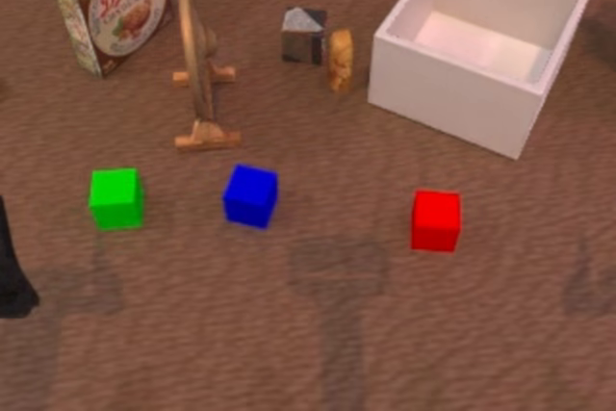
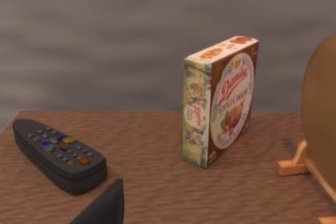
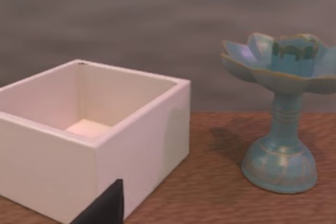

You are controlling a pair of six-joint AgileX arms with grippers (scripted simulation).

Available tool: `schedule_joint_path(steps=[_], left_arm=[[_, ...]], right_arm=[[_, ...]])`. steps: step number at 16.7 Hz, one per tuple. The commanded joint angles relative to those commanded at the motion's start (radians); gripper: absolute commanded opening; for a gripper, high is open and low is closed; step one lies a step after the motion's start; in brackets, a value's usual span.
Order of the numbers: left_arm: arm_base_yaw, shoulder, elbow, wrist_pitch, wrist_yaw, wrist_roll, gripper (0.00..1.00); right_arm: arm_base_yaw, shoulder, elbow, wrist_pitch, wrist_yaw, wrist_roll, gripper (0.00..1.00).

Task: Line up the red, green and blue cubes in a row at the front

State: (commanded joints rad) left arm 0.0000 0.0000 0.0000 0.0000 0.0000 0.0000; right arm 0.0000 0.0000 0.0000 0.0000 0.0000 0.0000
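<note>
Green cube [image 1: 115,198], blue cube [image 1: 250,195] and red cube [image 1: 435,220] are sitting apart in a rough row mid-table, below the white box [image 1: 452,93]; the left arm [image 1: 13,276] is waiting at the left edge, claw state impossible to tell.

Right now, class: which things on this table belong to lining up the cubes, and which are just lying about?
Belong: green cube, blue cube, red cube.

Lying about: biscuit box, wooden wheel stand, patterned block, white box, remote, blue pedestal dish.
</note>
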Motion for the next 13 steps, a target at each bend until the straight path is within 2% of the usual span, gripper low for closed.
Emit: schedule_joint_path(steps=[6,13], left_arm=[[0.0,0.0,0.0,0.0,0.0,0.0,1.0],[0.0,0.0,0.0,0.0,0.0,0.0,1.0]], right_arm=[[0.026,0.104,0.102,-0.061,0.004,0.04,1.0],[0.163,0.659,0.567,-0.375,0.005,0.208,1.0]])
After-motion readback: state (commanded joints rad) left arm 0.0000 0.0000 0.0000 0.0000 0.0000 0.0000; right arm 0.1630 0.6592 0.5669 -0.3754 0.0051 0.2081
